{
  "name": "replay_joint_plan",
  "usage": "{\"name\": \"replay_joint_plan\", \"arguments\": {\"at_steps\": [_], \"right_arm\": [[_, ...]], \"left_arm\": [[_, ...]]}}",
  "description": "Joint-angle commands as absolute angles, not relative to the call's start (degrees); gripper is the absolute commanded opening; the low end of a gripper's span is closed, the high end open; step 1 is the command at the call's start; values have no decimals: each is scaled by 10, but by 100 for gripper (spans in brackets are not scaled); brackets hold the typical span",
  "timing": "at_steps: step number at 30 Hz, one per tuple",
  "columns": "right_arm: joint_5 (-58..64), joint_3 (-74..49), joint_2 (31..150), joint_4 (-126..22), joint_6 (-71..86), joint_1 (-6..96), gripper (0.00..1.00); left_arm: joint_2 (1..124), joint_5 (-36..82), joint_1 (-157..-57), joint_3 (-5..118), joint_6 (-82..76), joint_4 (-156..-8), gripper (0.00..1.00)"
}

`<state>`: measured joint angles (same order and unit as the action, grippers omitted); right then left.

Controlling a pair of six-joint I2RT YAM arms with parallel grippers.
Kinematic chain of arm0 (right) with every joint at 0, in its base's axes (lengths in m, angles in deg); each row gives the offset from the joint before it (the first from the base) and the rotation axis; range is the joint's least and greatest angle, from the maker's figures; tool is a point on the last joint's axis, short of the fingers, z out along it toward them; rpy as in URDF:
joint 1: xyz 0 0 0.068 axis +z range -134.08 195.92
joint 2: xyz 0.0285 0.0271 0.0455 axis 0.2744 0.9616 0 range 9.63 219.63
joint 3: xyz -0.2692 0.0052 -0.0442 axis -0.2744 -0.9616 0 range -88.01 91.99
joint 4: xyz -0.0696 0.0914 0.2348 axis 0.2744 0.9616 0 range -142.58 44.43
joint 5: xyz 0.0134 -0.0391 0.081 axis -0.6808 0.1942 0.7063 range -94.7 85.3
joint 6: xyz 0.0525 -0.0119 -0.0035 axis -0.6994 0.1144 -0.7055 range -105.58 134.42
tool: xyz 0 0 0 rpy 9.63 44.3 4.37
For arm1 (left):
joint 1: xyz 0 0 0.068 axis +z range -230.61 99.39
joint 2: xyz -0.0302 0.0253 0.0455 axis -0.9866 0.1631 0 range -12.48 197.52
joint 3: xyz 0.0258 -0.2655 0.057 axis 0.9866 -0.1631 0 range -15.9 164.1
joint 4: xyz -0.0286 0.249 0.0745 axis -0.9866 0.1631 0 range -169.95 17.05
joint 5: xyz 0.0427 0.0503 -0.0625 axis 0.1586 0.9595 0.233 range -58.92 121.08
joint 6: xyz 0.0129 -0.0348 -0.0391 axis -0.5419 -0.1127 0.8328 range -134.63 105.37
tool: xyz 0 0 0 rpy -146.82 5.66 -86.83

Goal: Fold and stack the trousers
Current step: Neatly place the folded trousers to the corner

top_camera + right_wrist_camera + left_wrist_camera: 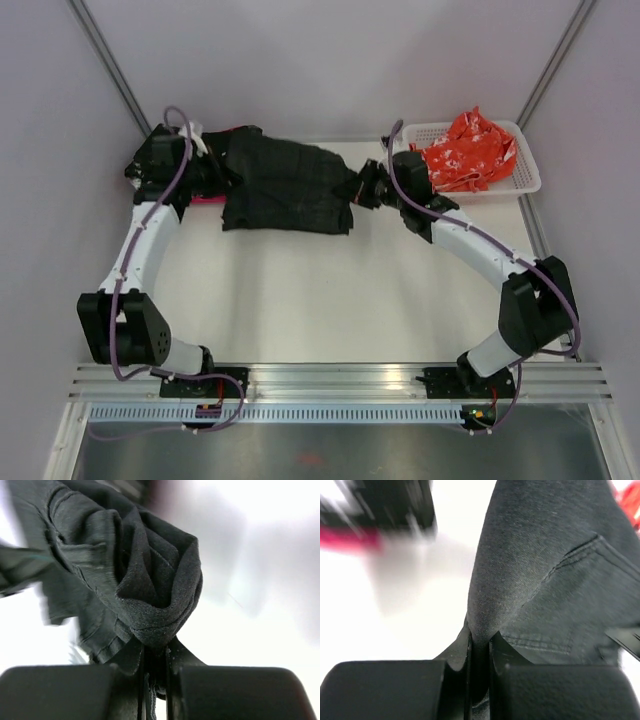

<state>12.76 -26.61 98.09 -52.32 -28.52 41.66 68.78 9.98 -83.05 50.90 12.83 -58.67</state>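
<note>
Trousers (285, 185): I count one black pair.
Left pincer (480, 647): clamped on their left end.
Right pincer (155, 652): clamped on their right end.

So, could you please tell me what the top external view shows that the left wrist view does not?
Only the top external view shows the right jaws gripping the trousers at their right end, and the basket holding an orange-red cloth. Only the left wrist view shows the seam stitching and a fold of cloth pinched between the left jaws. Both show the black trousers, the white table and something pink near their left end.
</note>
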Motion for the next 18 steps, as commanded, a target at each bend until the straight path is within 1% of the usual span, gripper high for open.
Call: {"name": "replay_joint_plan", "arguments": {"at_steps": [1,2,3,4,6,7,9,10,11,12,13,14,15,16,18], "right_arm": [[113,-152,1021,-568,-327,433,0],[103,-91,1042,-570,-334,442,0],[102,-60,1065,-575,-339,447,0],[102,10,1118,-574,-347,456,0],[101,87,1178,-571,-350,465,0],[103,170,1243,-566,-351,469,0],[124,260,1316,-556,-363,474,0],[132,353,1390,-556,-366,479,0],[139,403,1427,-555,-369,482,0],[143,450,1499,-555,-374,484,0],[142,537,1534,-561,-380,490,0],[145,571,1564,-577,-392,491,0],[139,594,1609,-627,-397,494,0],[120,616,1625,-640,-401,498,0],[61,604,1640,-672,-391,501,0]], "left_arm": [[719,145,-763,682,45,-541,2],[737,152,-743,715,42,-527,2],[775,154,-732,744,44,-515,2],[793,151,-708,796,51,-498,2],[839,152,-688,838,61,-493,2],[854,173,-677,874,61,-490,2],[887,214,-673,916,48,-481,2],[922,250,-669,954,41,-476,2],[939,272,-666,971,37,-474,2],[974,286,-662,985,37,-473,2],[991,294,-648,1019,41,-471,2],[1007,298,-640,1034,48,-469,2],[1021,307,-633,1053,56,-472,2],[1040,308,-617,1055,60,-476,2],[1054,331,-604,1055,62,-508,2]]}}
